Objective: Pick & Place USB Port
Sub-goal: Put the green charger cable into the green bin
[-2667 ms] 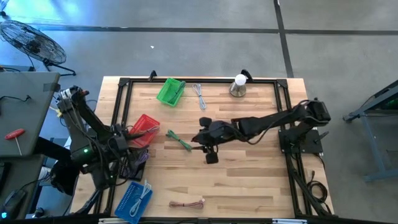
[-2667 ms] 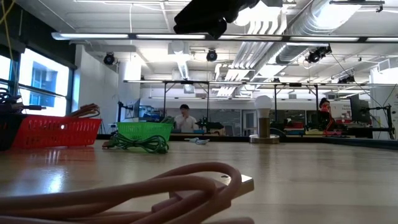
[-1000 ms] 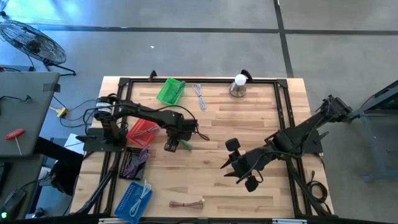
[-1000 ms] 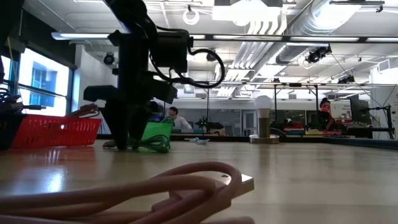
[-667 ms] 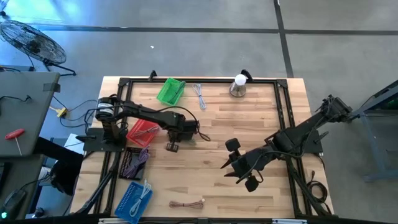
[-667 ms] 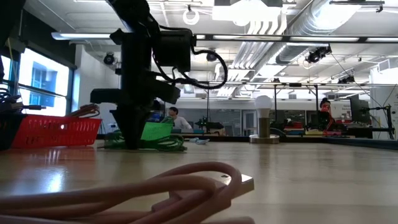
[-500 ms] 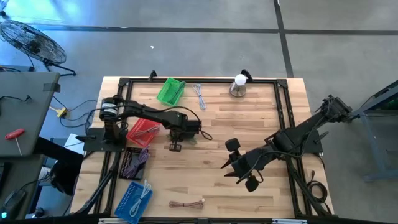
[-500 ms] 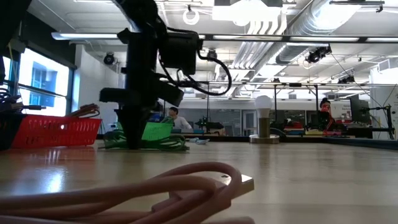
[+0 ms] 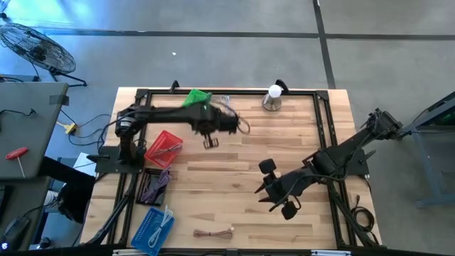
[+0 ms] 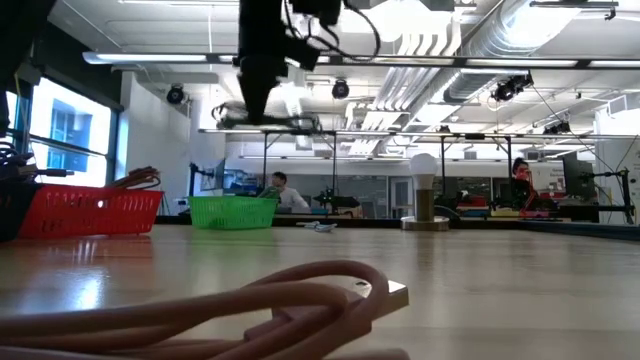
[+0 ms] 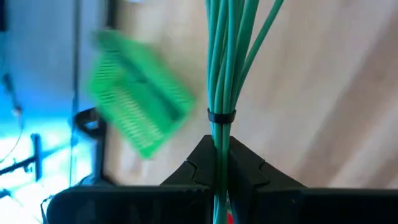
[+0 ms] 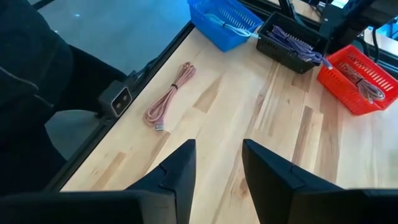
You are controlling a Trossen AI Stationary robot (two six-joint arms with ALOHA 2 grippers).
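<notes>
One bundle of thin green cable (image 11: 225, 68) we see clamped in the left gripper (image 11: 219, 163) near the slatted green basket (image 11: 138, 102), the right gripper (image 12: 217, 163) spread apart.

Bright ceiling lights (image 10: 300, 60), blurred green basket (image 11: 140, 102), even daylight.

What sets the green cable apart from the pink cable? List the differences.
1. The green cable is clamped in the left gripper and hangs above the table; the pink cable lies flat on the wood, touched by no gripper.
2. The green cable is near the green basket; the pink cable is by the table's opposite edge.
3. Their colours differ: green, pink.
Both are bundled cables.
</notes>
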